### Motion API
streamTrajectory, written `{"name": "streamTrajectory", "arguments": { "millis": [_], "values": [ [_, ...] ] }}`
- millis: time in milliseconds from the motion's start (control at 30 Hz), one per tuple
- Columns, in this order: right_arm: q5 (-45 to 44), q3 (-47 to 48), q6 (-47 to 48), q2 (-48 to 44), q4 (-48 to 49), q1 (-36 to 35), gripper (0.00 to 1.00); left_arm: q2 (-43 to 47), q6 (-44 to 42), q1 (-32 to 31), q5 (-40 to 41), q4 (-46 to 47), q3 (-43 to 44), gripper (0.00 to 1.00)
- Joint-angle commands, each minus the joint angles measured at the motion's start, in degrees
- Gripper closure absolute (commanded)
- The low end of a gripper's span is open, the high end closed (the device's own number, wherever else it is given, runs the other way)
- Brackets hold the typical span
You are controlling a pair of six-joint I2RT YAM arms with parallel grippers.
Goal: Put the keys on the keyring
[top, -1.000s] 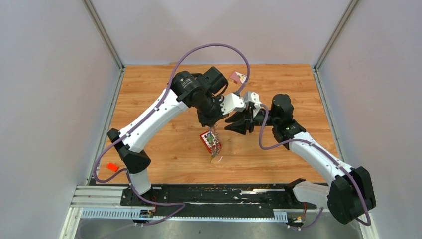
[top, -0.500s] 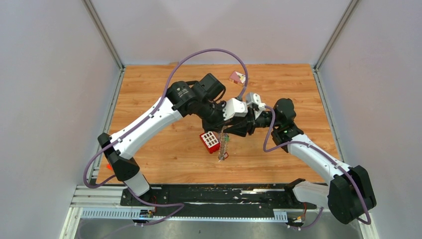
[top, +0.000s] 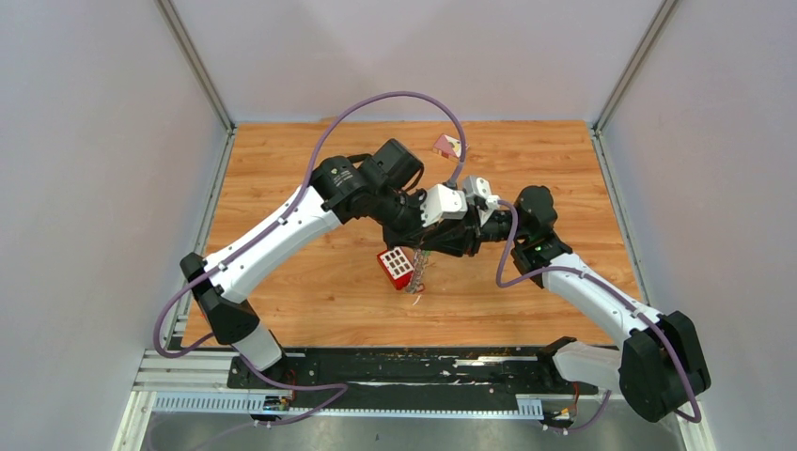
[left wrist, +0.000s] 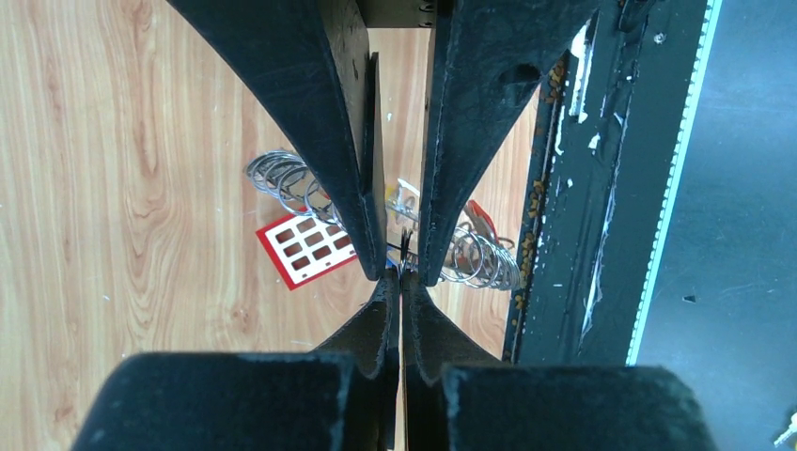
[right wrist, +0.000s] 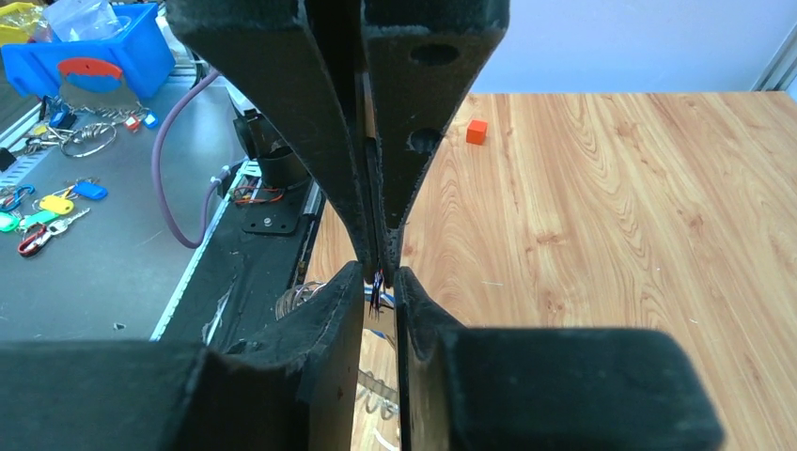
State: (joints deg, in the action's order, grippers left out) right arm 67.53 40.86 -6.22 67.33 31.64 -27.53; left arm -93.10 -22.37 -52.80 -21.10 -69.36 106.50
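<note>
Left gripper (left wrist: 402, 271) rises from the bottom of its wrist view with both fingers pinched tight. The tips meet at the coiled rim of the keyring (left wrist: 280, 175), so I read it as clamped on the ring. The right gripper (left wrist: 402, 293) comes down from the top of that same view, tip to tip with the left. Its jaws are drawn to a narrow slit with a thin dark sliver between them, and I cannot tell whether they actually grip it. The keyring runs behind the right gripper's fingers from the centre-left of the frame down to the centre-right, its silver loops showing on both sides. The keys (left wrist: 479, 218) sit among the loops just right of those fingers; I can make out a red tag and a pale one, the rest too small to sort. Whether any key is threaded on I cannot say. Just left of the fingers lies the red brick (left wrist: 305, 250), flat on the wooden table (top: 310, 169), near the middle of the overhead view. Farther out, an orange cube (right wrist: 476, 132) sits alone in the upper middle of the right wrist view. A small pink object (top: 448, 145) lies near the table's far edge.
</note>
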Motion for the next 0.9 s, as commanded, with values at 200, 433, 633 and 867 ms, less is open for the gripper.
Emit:
{"name": "streamTrajectory", "arguments": {
  "millis": [200,433,633,867],
  "values": [
    [0.09,1.59,2.16,0.39,-1.98,-0.35,0.94,4.75,-0.02,-0.29,-0.8,4.4,-1.69,1.0],
    [-0.15,2.06,3.56,-0.4,-3.79,-0.25,1.0,6.03,-0.79,-0.29,-0.1,5.06,-3.63,1.0],
    [-0.9,2.68,4.63,-1.38,-5.49,0.34,1.0,8.46,-2.39,-0.05,0.48,7.26,-6.57,0.91],
    [-0.33,3.83,3.17,-2.62,-5.57,1.09,1.0,12.6,-4.69,1.58,0.97,11.49,-12.45,0.63]
  ]
}}
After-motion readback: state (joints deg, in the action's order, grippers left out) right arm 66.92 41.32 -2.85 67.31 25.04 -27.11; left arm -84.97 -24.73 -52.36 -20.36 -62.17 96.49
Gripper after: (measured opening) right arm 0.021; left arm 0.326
